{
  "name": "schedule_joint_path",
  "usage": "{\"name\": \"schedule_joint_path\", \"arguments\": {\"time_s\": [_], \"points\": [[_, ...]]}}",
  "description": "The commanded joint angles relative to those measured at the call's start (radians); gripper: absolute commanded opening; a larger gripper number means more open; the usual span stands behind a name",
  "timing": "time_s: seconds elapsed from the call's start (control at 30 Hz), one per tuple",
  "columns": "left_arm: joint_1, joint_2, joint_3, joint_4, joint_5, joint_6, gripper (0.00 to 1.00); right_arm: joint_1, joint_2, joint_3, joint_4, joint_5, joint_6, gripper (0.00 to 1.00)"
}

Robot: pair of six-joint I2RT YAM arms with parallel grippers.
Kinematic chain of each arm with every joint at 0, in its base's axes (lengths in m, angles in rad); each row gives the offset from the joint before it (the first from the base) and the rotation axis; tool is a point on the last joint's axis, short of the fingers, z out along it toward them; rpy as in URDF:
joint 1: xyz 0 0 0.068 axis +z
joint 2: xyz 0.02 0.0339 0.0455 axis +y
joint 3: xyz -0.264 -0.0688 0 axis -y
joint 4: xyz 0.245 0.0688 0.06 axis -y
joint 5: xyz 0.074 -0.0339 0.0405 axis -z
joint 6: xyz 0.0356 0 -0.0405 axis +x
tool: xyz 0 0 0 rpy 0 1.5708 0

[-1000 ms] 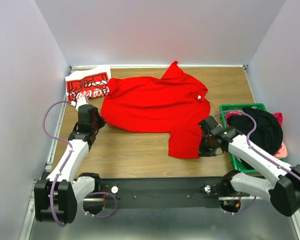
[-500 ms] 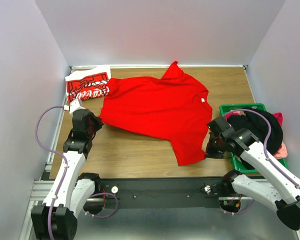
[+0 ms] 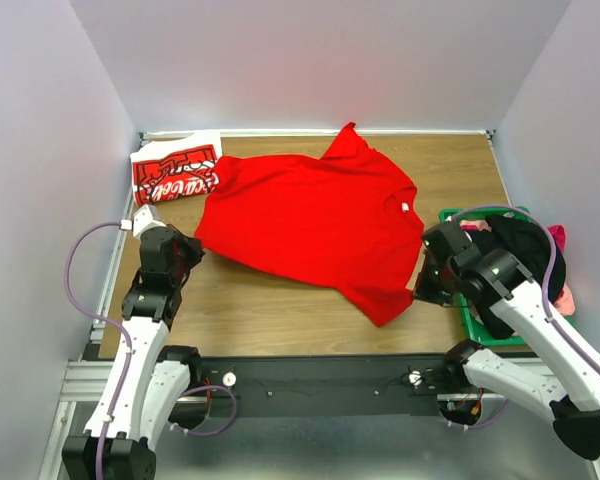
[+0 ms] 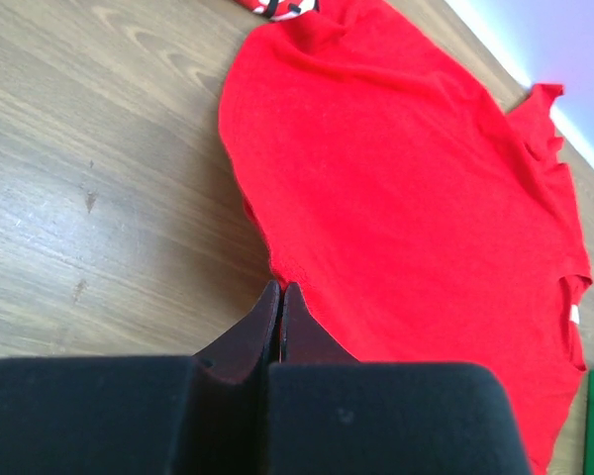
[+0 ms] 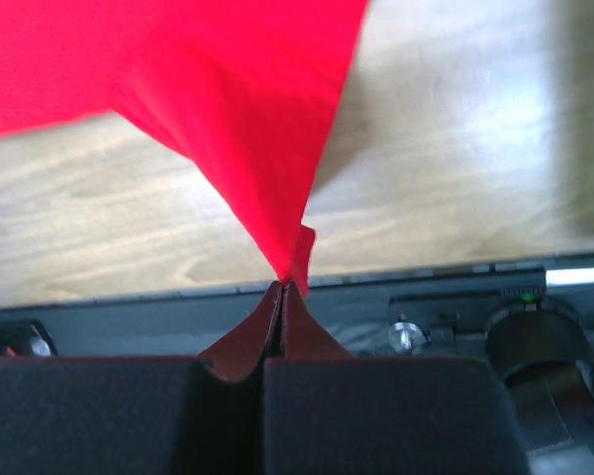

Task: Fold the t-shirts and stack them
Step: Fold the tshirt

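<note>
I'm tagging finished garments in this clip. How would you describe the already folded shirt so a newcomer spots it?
On the wooden table, look to the far-left corner. The folded t-shirt lies there, a small flat packet beside the large spread-out plain red t-shirt. White script lettering and a white edge set it apart.

Plain red t-shirt (image 3: 310,215): soft matt cloth lying in shallow creases, a fine knit showing close to the left tool (image 4: 280,297) and right tool (image 5: 282,292), whose dark tapered fingers (image 5: 247,341) look like smooth hard plastic with a faint brownish sheen. Lettered t-shirt (image 3: 175,175): matt white cloth with flat red, black and white print. Bench (image 3: 270,310): smooth wood-grain top with a dull satin finish, framed by bare grey metal rail (image 3: 80,378); crate (image 3: 446,216): green plastic, slightly glossy; cables (image 3: 67,280): smooth lilac plastic sheath.
</note>
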Motion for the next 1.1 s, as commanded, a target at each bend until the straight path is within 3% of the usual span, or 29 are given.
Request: {"name": "schedule_joint_path", "arguments": {"time_s": [0.0, 0.2, 0.47, 1.07], "points": [[0.003, 0.044, -0.039, 0.047, 0.007, 0.002, 0.0, 0.007, 0.068, 0.054, 0.106, 0.102, -0.042, 0.0], [0.005, 0.168, -0.052, 0.156, -0.014, 0.017, 0.0, 0.006, 0.218, 0.11, 0.325, 0.253, -0.111, 0.01], [0.016, 0.283, -0.043, 0.279, -0.016, 0.015, 0.0, -0.026, 0.459, 0.293, 0.443, 0.414, -0.248, 0.0], [0.103, 0.51, 0.043, 0.471, 0.033, 0.043, 0.0, -0.207, 0.766, 0.566, 0.548, 0.389, -0.434, 0.0]]}}
